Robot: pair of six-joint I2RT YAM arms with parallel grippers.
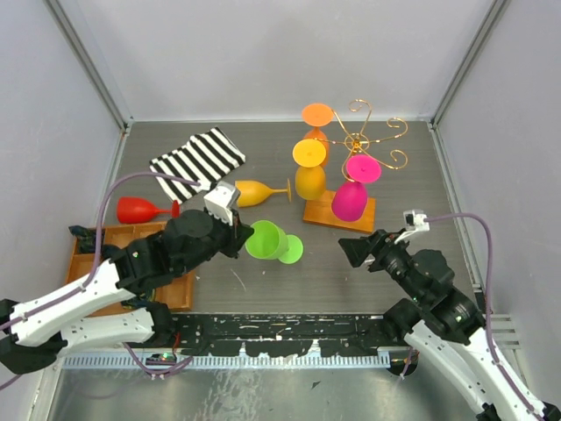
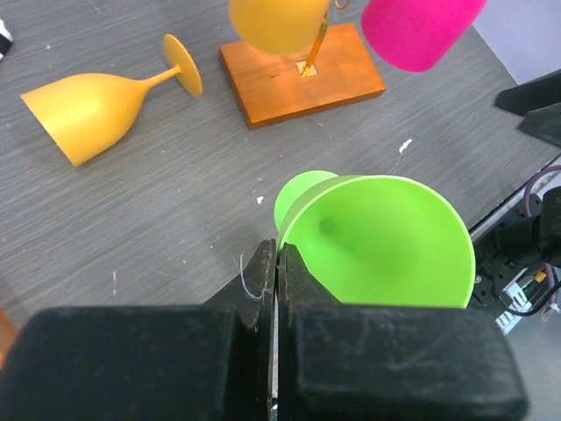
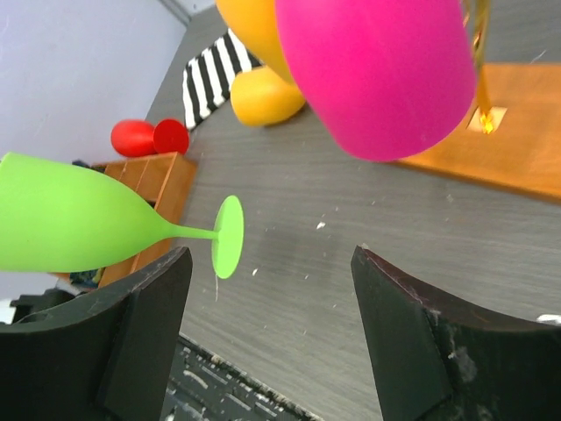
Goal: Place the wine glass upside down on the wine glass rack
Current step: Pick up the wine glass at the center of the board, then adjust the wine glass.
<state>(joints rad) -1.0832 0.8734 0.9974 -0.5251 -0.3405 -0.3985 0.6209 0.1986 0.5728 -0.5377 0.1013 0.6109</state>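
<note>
one rack (image 1: 317,212), seemingly three glasses (image 1: 348,202) hung, two lying, green glass (image 1: 263,239)

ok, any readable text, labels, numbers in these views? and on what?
None: no readable text in any view.
green wine glass, wine glass rack, striped cloth: all plain, no print.
White flecks on the black strip at the table's near edge: they look like scuffs, not letters.

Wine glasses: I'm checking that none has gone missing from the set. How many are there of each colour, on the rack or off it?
Orange or amber glasses: 3
Pink glass: 1
Green glass: 1
Red glass: 1
Total: 6
</note>
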